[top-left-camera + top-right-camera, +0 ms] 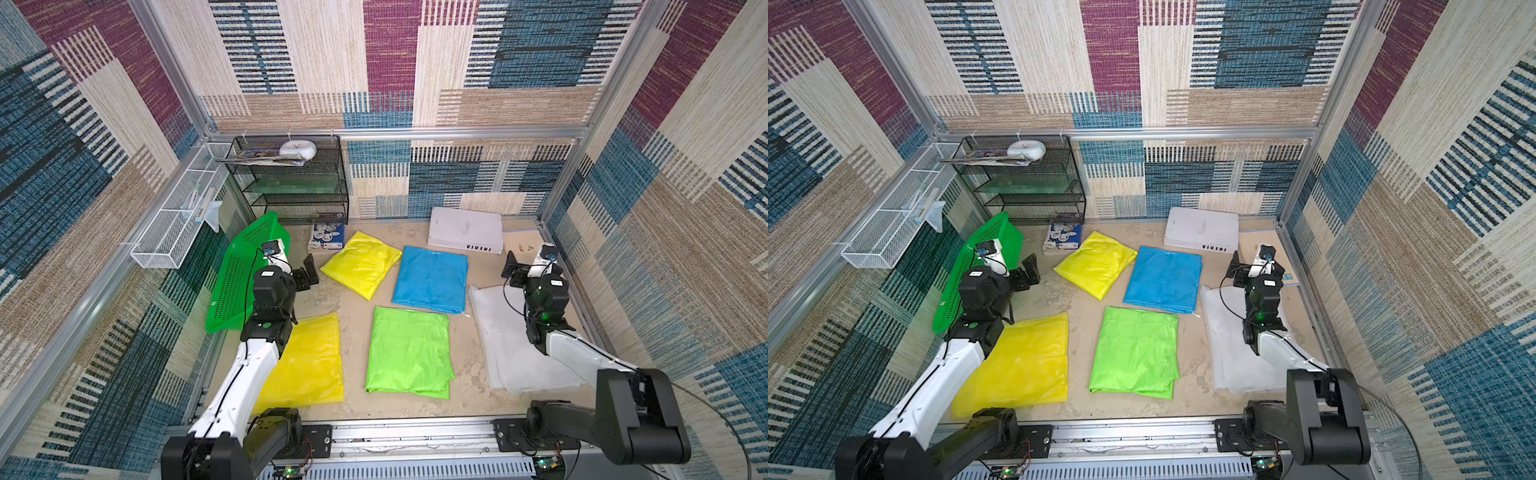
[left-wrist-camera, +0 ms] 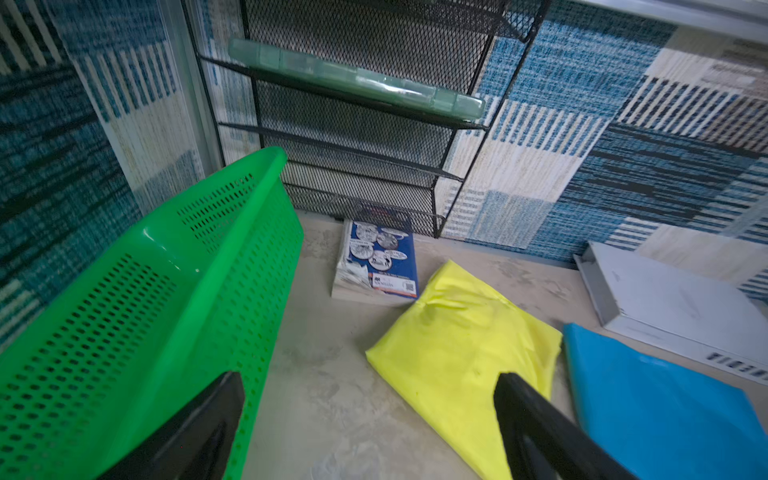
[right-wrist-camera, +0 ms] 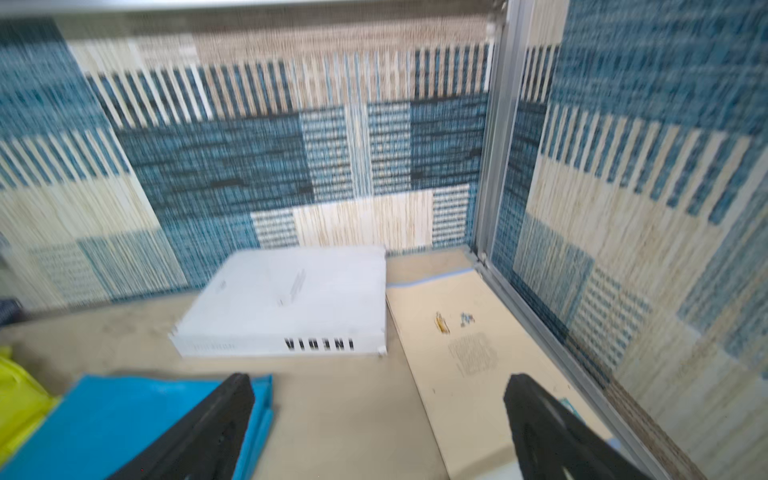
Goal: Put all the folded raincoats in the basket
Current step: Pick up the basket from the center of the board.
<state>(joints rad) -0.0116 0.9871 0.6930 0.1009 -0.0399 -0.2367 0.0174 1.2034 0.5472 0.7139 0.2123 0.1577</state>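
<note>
Leaning against the wall at the left in both top views, the empty basket (image 1: 232, 282) seemingly tilts its mouth toward the folded raincoats (image 1: 430, 276) spread mid-frame. The left gripper (image 1: 309, 272) and right gripper (image 1: 510, 270) hang wide open, empty.
</note>
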